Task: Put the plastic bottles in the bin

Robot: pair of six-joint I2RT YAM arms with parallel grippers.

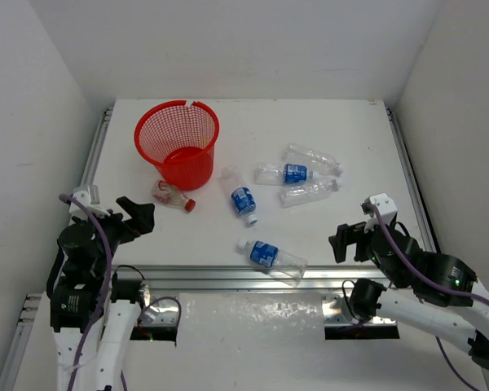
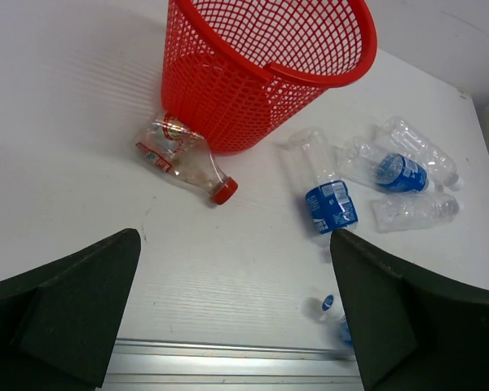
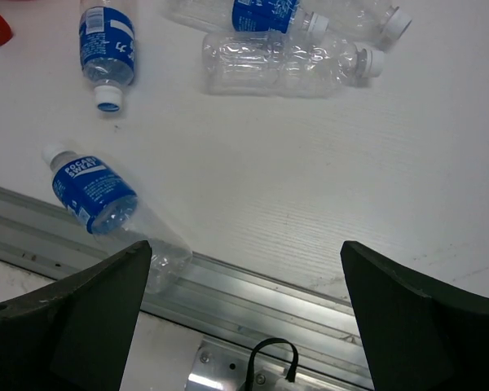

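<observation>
Top external view, read from your left: the left pincer (image 1: 141, 214) hovers on the near side of the bin (image 1: 186, 169), a little to its left. Its jaws are spread as wide as they go and grip nothing. The bin stands upright toward the far left of the worktop (image 1: 350, 130). You can see down through its mouth to a bare red base, so by the look of it no bottle has gone in yet.

Just beside the bin's foot, on its near side, the red-capped bottle (image 1: 173, 195) lies on its side. Whether it touches the bin, you cannot tell. Near the bin on its right, a blue-labelled bottle (image 1: 242, 198) lies with its cap toward you. Farther right of the bin, and much nearer you, a second blue-labelled bottle (image 1: 269, 255) rests at the worktop's front edge.

Well to the right of the bin lie three close together:
- a third blue-labelled bottle (image 1: 287, 173), closest of the three to the bin
- a clear unlabelled bottle (image 1: 312, 157), about level with the bin
- another clear bottle (image 1: 310, 192), slightly nearer you

Farthest right of the bin, toward the near edge, the right pincer (image 1: 350, 240) is likewise wide open and empty.

So you have all six plastic bottles left to move, and no pick is under way.
</observation>
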